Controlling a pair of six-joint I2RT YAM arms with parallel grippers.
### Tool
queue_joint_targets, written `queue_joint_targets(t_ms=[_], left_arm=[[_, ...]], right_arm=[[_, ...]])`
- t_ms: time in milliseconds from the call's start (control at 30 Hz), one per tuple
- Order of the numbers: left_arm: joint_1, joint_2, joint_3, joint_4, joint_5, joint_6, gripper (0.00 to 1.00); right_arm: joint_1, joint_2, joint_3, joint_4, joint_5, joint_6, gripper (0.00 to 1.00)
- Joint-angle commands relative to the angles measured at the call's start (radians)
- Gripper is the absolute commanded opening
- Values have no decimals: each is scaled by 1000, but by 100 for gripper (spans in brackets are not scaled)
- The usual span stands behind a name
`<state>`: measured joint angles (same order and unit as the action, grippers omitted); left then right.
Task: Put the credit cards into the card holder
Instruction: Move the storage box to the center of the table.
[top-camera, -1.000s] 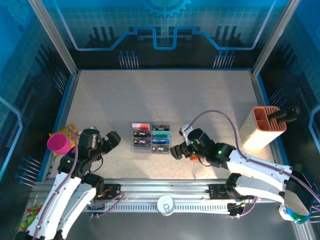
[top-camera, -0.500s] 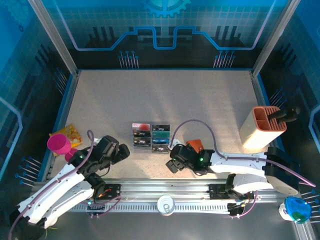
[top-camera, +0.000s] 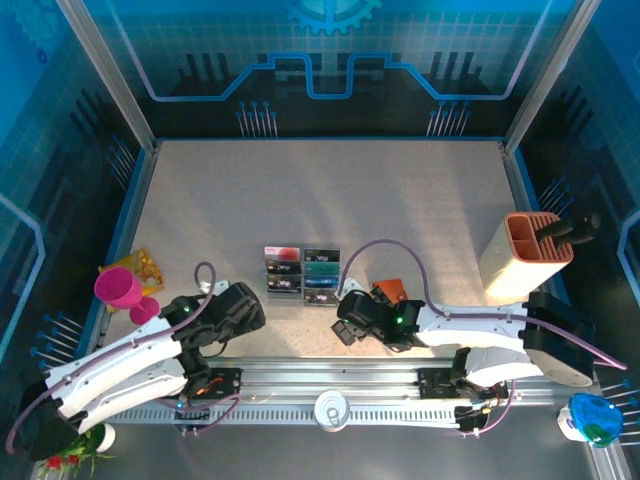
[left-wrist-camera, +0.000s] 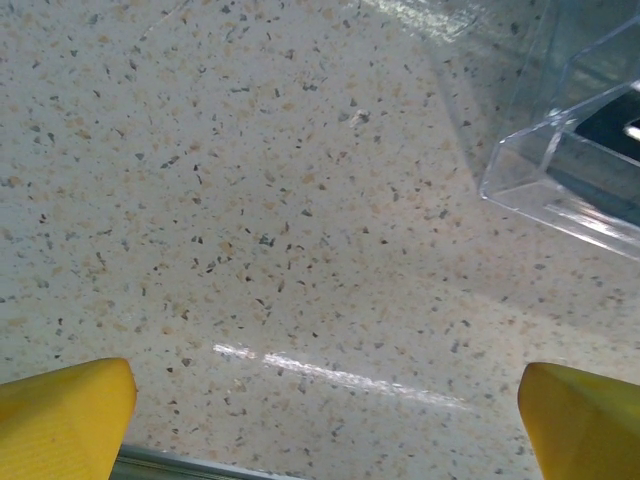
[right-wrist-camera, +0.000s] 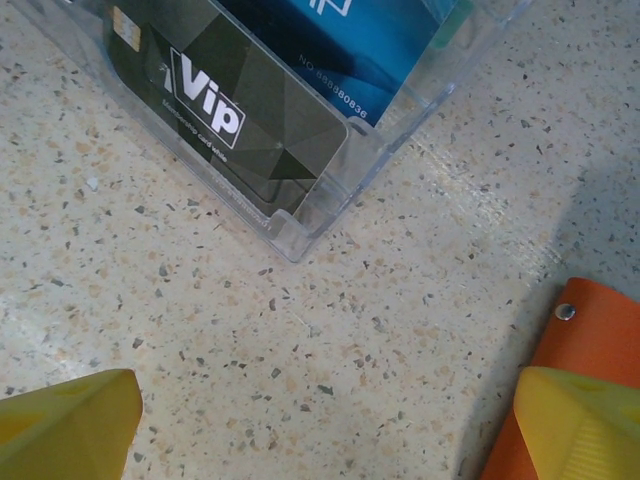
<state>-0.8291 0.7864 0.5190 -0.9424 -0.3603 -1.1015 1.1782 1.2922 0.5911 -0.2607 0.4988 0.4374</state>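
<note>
Not started: credit cards (top-camera: 302, 275) all in the clear tray (right-wrist-camera: 300, 245), card holder (right-wrist-camera: 590, 340) untouched, left end effector (left-wrist-camera: 320, 420) and right end effector (right-wrist-camera: 320, 420) both apart, empty.

Right wrist: the card holder (right-wrist-camera: 590, 340) runs off the right and bottom edges, and its lower part sits behind the bottom-right fingertip (right-wrist-camera: 575, 425). Ahead of the fingers, the black card (right-wrist-camera: 230, 110), blue card (right-wrist-camera: 340, 40) and clear tray (right-wrist-camera: 300, 235) are all cut by the top edge.

Left wrist: 2 fingertips (left-wrist-camera: 60, 415) are clipped by the bottom edge. Ahead-right of them the tray is cut by the right edge, and the dark card inside is unreadable.

Top view: the card holder is mostly under the right gripper (top-camera: 347, 318), and the card print is too small to read.
</note>
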Motion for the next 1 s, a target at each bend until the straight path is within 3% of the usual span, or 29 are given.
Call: queue_joint_targets(t_ms=[0, 367, 967], left_arm=[[-22, 35, 29, 15, -69, -8, 99], [-26, 111, 6, 126, -121, 44, 99], [-21, 216, -57, 273, -162, 67, 99]], right_arm=[[3, 33, 27, 23, 42, 1, 97], [-39, 163, 94, 76, 50, -30, 97], [-110, 247, 134, 107, 37, -50, 97]])
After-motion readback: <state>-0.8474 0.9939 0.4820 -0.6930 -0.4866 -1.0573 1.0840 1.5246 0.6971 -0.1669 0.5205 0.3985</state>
